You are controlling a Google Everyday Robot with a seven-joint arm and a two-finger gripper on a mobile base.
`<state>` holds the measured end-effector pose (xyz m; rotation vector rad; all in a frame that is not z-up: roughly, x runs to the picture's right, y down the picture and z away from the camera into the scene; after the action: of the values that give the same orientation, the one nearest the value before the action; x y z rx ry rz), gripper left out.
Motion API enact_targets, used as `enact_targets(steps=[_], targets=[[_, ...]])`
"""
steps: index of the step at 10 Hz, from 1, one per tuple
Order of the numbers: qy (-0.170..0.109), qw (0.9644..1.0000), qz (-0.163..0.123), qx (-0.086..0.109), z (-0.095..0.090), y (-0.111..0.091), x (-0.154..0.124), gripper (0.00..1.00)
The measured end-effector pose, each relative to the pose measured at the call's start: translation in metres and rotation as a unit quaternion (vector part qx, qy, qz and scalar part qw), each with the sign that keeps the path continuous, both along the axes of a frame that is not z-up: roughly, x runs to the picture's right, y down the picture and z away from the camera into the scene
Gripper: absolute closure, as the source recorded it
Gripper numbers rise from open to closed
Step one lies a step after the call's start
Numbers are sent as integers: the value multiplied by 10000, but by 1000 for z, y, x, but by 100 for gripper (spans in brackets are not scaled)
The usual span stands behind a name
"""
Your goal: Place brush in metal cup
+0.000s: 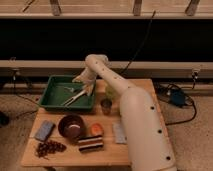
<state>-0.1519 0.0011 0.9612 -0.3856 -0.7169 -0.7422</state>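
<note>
Occlusions and cut-offs, single view

The end effector (83,80) is over the right rear corner of the green tray (54,95), with its tip lost against the rim. The upper end of the brush (75,97) runs up beside it, and contact cannot be told. The arm (136,117) hides the right side of the worktop (107,151), part of the yellow-green cup (110,92) and one edge of a grey pad (118,133). The arm's base is cut by the bottom edge. The inside of the metal cup (106,105) is too dark to read.
</note>
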Motion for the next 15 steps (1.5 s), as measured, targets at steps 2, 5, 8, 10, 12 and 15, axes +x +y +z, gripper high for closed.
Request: enact_targets(steps=[2, 5, 8, 10, 12, 15], targets=[[209, 9998, 16, -46, 5, -2, 5, 20], [626, 9977, 208, -138, 11, 1, 16, 20], [1042, 9922, 649, -232, 12, 5, 30, 20], [1160, 9895, 831, -245, 13, 6, 36, 20], [1163, 9877, 1020, -236, 11, 3, 37, 20], [1246, 9842, 1237, -249, 9, -7, 34, 20]])
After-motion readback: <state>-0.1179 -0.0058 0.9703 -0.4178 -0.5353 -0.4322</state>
